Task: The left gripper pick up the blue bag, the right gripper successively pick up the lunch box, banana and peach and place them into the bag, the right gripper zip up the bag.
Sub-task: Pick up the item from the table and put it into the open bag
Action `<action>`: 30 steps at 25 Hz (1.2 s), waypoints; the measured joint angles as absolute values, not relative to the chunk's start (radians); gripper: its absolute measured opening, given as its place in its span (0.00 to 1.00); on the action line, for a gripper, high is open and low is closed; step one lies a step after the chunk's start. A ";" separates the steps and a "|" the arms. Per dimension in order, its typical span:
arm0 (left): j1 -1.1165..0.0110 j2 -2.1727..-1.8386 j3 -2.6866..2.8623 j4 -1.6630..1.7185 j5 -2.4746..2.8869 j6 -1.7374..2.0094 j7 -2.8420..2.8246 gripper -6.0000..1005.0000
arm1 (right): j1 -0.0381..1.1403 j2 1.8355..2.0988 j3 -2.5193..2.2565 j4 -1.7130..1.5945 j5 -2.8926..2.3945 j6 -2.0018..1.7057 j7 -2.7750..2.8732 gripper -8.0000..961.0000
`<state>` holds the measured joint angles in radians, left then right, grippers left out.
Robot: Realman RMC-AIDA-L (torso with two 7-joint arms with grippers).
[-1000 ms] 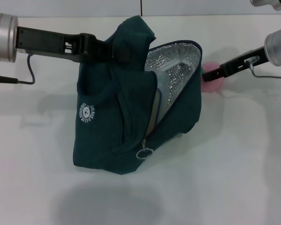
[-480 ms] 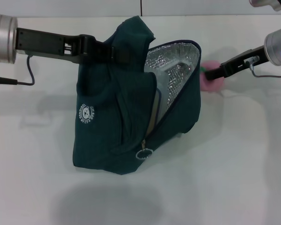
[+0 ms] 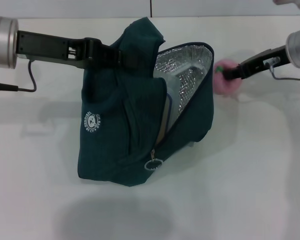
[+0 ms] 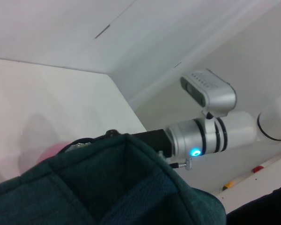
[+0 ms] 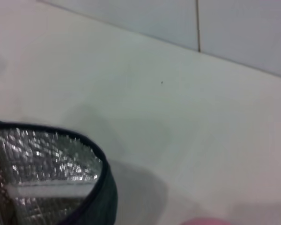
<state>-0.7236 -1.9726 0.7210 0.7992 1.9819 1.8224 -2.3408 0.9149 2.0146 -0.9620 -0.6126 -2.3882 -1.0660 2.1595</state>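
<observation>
The blue bag (image 3: 140, 115) hangs upright, long axis vertical, foil mouth facing the right gripper (image 3: 226, 75). That downward-tilted, outstretched claw grasps the peach (image 3: 226, 82) beside the mouth. The left gripper (image 3: 121, 57), arm horizontal, clamps the bag's top.

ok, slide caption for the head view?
Left gripper holds dark teal fabric bag open; right gripper at small pink peach.

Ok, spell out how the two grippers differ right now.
The left gripper is clamped on the blue bag near its top, holding it open; the right gripper is at the peach, outside the bag. The left has a silver cylindrical wrist; the right's arm shows a blue light. Both are black claws.
</observation>
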 joint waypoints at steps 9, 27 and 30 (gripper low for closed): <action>-0.704 -1.969 0.719 0.799 1.975 1.823 -2.341 0.04 | 0.693 2.004 -0.950 -0.879 -2.097 -1.097 2.119 0.23; -0.669 -1.971 0.712 0.799 1.944 1.823 -2.338 0.04 | 0.516 1.999 -0.973 -0.862 -1.379 -1.623 1.747 0.11; -0.662 -1.971 0.712 0.799 1.943 1.823 -2.334 0.04 | 0.549 2.009 -1.020 -0.803 -1.396 -1.640 1.723 0.09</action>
